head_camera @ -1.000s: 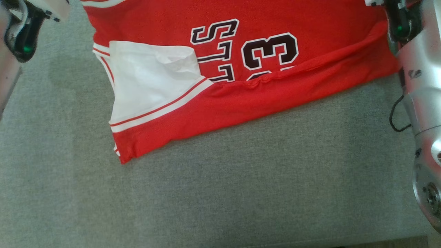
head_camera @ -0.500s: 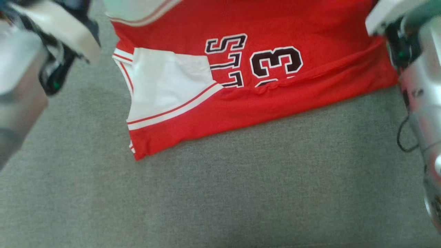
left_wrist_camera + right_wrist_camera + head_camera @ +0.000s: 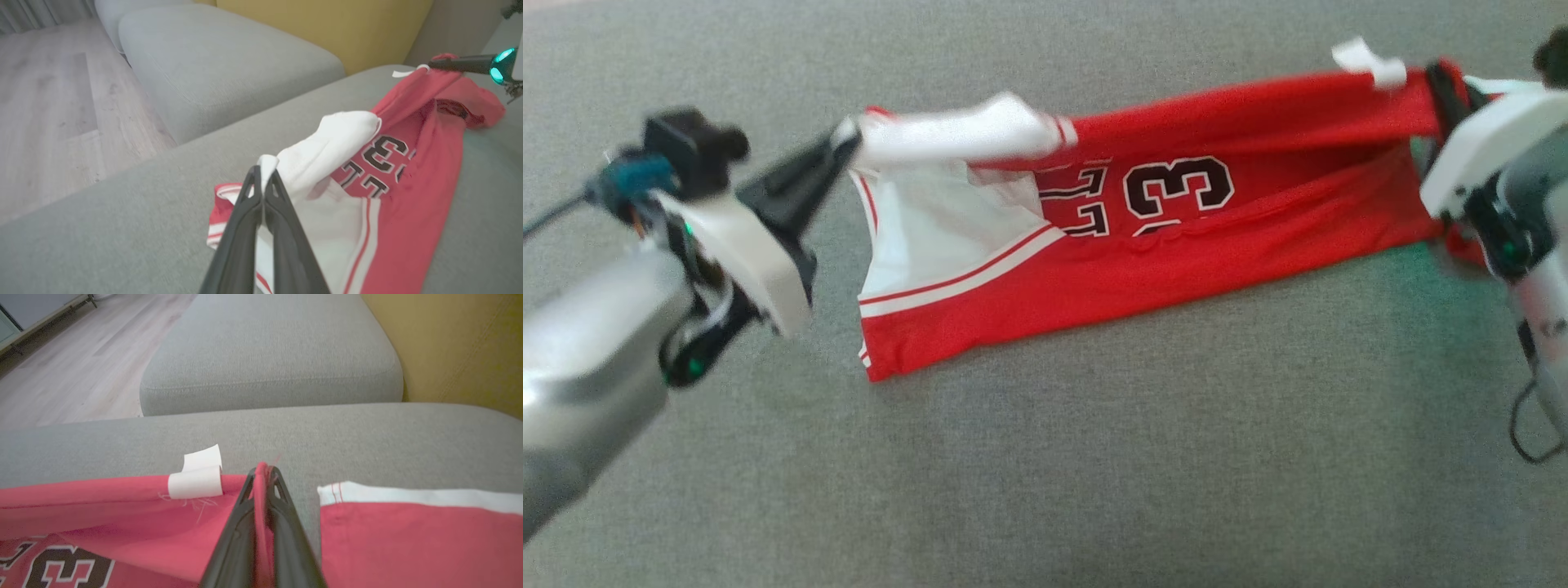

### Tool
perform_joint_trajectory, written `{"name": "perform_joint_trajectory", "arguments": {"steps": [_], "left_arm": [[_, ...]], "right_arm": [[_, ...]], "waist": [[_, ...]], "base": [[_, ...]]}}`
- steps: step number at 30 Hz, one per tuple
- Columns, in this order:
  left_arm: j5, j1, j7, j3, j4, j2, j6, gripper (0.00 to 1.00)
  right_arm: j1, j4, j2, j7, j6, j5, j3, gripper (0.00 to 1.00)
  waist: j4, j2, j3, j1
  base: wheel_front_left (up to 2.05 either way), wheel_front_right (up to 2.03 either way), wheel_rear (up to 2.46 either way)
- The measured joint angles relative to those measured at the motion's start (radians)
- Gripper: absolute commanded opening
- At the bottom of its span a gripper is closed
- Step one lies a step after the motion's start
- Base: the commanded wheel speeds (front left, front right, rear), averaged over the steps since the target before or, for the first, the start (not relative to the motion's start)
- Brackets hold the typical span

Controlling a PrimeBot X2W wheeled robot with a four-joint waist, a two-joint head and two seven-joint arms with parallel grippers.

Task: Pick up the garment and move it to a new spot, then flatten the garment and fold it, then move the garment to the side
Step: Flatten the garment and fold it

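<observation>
Item: red sleeveless basketball jersey (image 3: 1176, 245), white side panel, dark numerals; near half flat on the grey fabric sofa cushion (image 3: 1094, 474).
Change: the far edge, a second before beyond the lettering, was lifted and drawn over the top letter (the view shifted too). Fold judged under way.
Arms: left gripper (image 3: 845, 145) clenched on the white corner, right gripper (image 3: 1437, 86) clenched on the red hem. Both were spread wide, with the edge taut between them.

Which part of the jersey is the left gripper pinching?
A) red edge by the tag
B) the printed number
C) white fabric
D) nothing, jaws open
C: in the left wrist view the left gripper is shut on a white fold of the red jersey; the right gripper pinches the red edge beside the white tag.
</observation>
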Motion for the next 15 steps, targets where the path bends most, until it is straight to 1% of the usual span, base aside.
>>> {"name": "perform_joint_trajectory", "arguments": {"steps": [4,7,15], "left_arm": [[-0.001,0.07,0.056,-0.003,-0.055,0.021,0.0,0.0],[-0.026,0.116,0.088,-0.004,-0.082,0.026,0.0,0.0],[-0.035,0.191,0.176,-0.004,-0.136,0.036,0.0,0.0]], "right_arm": [[0.051,-0.022,-0.038,0.055,0.0,0.043,0.024,0.0],[0.08,-0.042,-0.058,0.095,0.0,0.071,0.039,0.0],[0.133,-0.08,-0.089,0.21,0.0,0.115,0.088,0.0]], "waist": [[0.0,0.0,-0.023,0.0],[0.0,0.0,-0.036,0.0],[-0.005,0.0,-0.055,0.0002]], "base": [[0.0,0.0,0.0],[0.0,0.0,0.0],[0.0,0.0,0.0]]}}
